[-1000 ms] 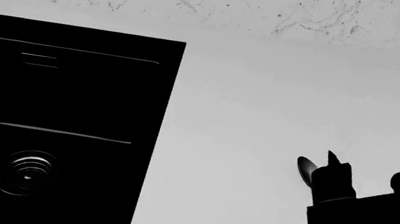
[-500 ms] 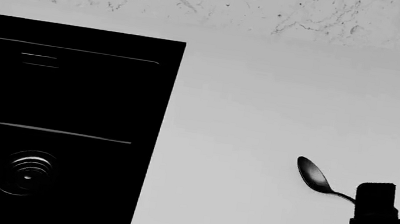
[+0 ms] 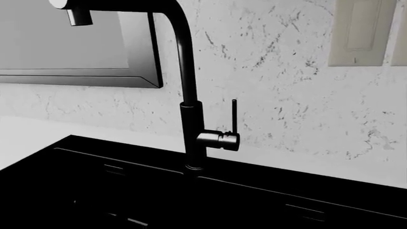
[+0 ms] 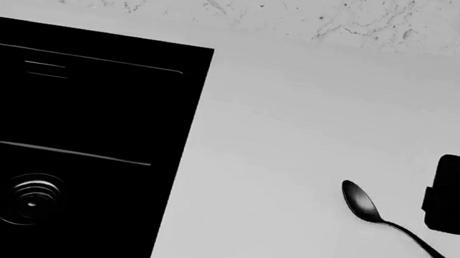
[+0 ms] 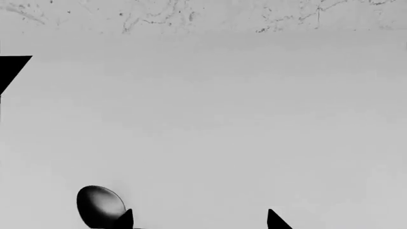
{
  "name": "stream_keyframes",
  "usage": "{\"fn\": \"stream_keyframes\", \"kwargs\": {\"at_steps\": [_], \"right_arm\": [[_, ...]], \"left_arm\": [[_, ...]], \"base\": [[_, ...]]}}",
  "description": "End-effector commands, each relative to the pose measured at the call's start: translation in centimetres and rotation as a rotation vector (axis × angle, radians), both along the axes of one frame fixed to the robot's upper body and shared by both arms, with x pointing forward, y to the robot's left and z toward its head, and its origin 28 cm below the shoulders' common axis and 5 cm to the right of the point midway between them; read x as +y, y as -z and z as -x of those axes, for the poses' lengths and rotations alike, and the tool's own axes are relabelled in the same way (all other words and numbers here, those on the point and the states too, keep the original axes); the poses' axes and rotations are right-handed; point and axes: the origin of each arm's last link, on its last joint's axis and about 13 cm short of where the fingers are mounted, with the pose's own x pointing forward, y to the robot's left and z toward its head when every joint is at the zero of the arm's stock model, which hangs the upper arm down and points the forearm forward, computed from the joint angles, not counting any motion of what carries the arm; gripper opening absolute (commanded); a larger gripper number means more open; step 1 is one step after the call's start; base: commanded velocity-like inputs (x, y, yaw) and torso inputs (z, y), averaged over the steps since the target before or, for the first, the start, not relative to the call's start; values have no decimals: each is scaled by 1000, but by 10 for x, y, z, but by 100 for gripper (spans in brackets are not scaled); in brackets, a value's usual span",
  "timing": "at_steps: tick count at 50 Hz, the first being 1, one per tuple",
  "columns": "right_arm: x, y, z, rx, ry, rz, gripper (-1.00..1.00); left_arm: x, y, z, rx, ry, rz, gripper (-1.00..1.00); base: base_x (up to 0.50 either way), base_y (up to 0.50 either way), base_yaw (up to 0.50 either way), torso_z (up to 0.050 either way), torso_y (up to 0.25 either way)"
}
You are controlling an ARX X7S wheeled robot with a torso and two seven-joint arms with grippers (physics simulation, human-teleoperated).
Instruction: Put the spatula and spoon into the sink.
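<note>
Spoon (image 4: 397, 223) lying flat on the pale bench (image 4: 303, 126), well right of the sink (image 4: 65, 146), oval bowl toward the sink, thin handle running to the front and to the right. Nothing touching it. Dark block of the right arm (image 4: 453, 194) just beside the handle, entering from the right edge of the head view, apart from the spoon; claw itself not made out there. In the right wrist view, two dark fingertips (image 5: 125, 219) of the right claw (image 5: 198, 220) poking in at the edge, spread wide apart, holding nothing; spoon bowl (image 5: 100, 205) just beside one tip, outside the gap rather than between the two. Small black corner of the sink (image 5: 11, 69) at the far side of that view.

Sink black, rectangular, sunk in the bench at the left, ringed round drain (image 4: 33, 199) in the near basin. Tall black tap (image 3: 188, 95) with side lever seen in the left wrist view, standing at the sink's back rim before the marbled wall (image 3: 286, 71). Left claw nowhere in view. Spatula not seen in any view.
</note>
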Motion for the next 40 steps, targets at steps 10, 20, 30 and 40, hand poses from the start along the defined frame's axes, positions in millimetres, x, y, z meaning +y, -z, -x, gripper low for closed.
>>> {"fn": "stream_keyframes", "kwargs": {"at_steps": [10, 20, 30, 40], "right_arm": [[5, 39, -8, 193, -146, -153, 100], [-1, 49, -11, 269, -143, -186, 100], [-5, 64, -25, 244, -91, -204, 100], [0, 71, -37, 290, -124, -210, 100]], "left_arm": [[0, 3, -5, -16, 11, 24, 100], [-2, 2, -4, -18, 12, 22, 100], [-2, 4, -7, -12, 17, 30, 100], [-2, 5, -8, -14, 20, 33, 100]], "base": [[0, 0, 0, 0, 0], [0, 0, 0, 0, 0], [0, 0, 0, 0, 0], [0, 0, 0, 0, 0]]}}
